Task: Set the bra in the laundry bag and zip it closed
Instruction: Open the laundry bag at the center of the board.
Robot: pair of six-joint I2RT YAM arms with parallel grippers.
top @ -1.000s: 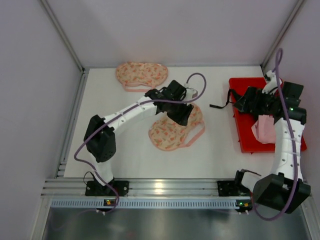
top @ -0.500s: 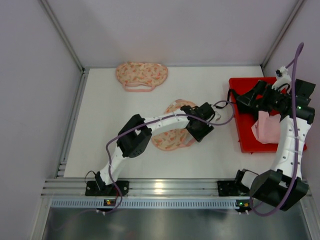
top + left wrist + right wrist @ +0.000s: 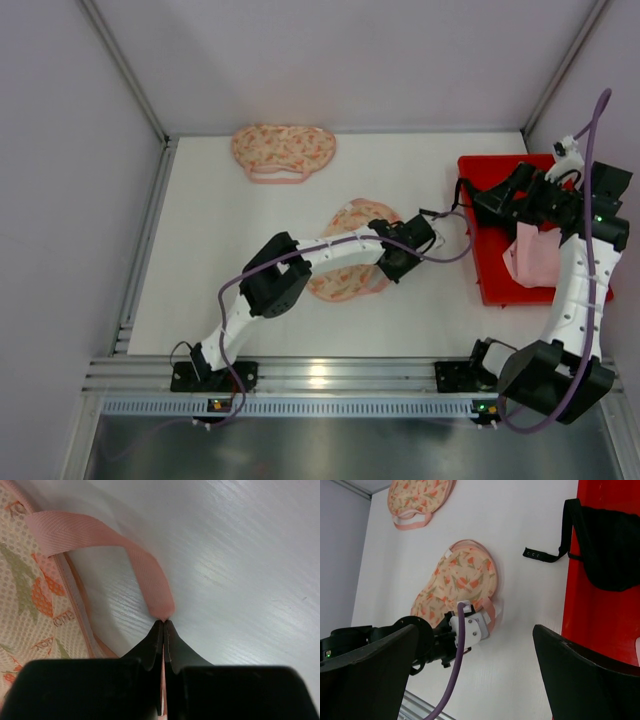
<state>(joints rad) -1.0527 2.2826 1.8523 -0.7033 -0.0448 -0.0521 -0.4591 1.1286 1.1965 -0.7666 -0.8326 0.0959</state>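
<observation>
A white worktop [image 3: 230, 250] sits inside pale lilac walls [image 3: 60, 200]. An aluminium rail [image 3: 320, 375] borders its near edge, glinting under overhead light.

White left arm [image 3: 330, 246] and right arm [image 3: 572, 292] bear black joints [image 3: 275, 290], purple cables [image 3: 460, 630], black left gripper [image 3: 163, 628].
</observation>
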